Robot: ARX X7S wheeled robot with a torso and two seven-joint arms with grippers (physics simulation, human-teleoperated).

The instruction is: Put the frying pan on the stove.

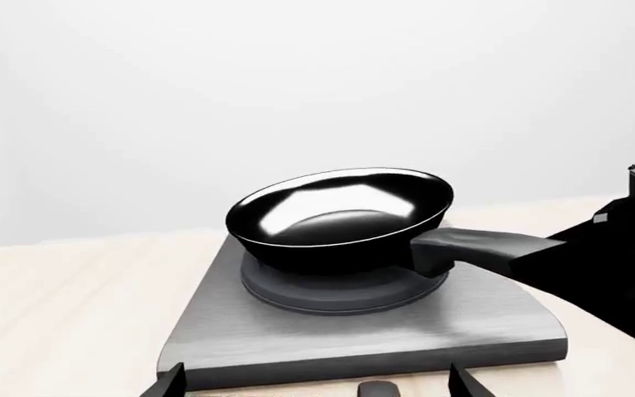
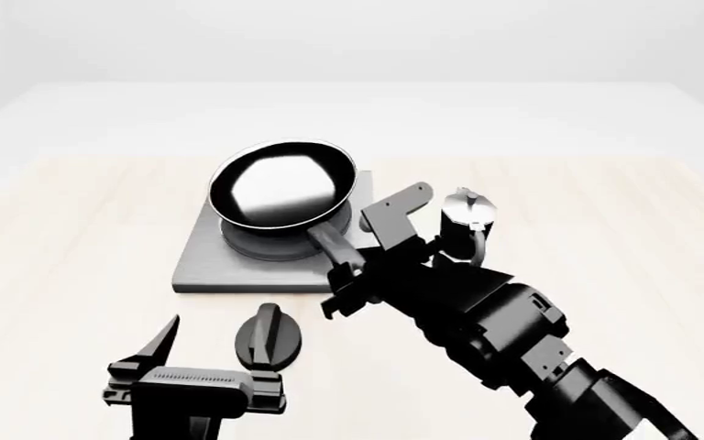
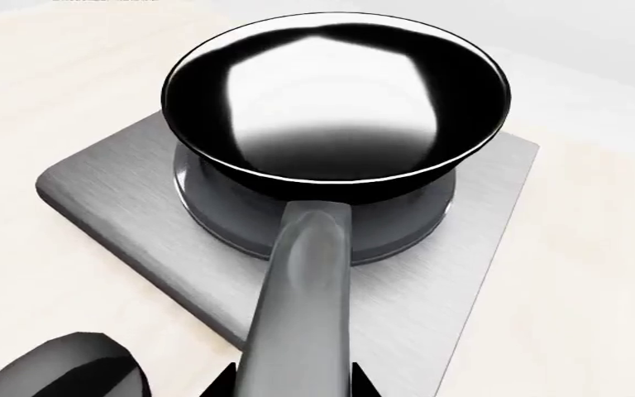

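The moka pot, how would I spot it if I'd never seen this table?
Find the square grey stove in the middle of the pale wooden table, with the shiny black frying pan on its burner. Look just past the stove's right edge, behind the right tool holding the pan's handle. The moka pot stands there: small, upright, black with a silver top.

The scene is viewed from above and behind by the head camera, angled forward and down over the table [image 2: 59,238]. From low and close on the near side, the stove [image 1: 494,327] is faced nearly level by the left wrist camera. The frying pan [image 3: 334,91] is looked down on steeply, along its handle, from very near by the right wrist camera. Pan and stove are shared by all three views.
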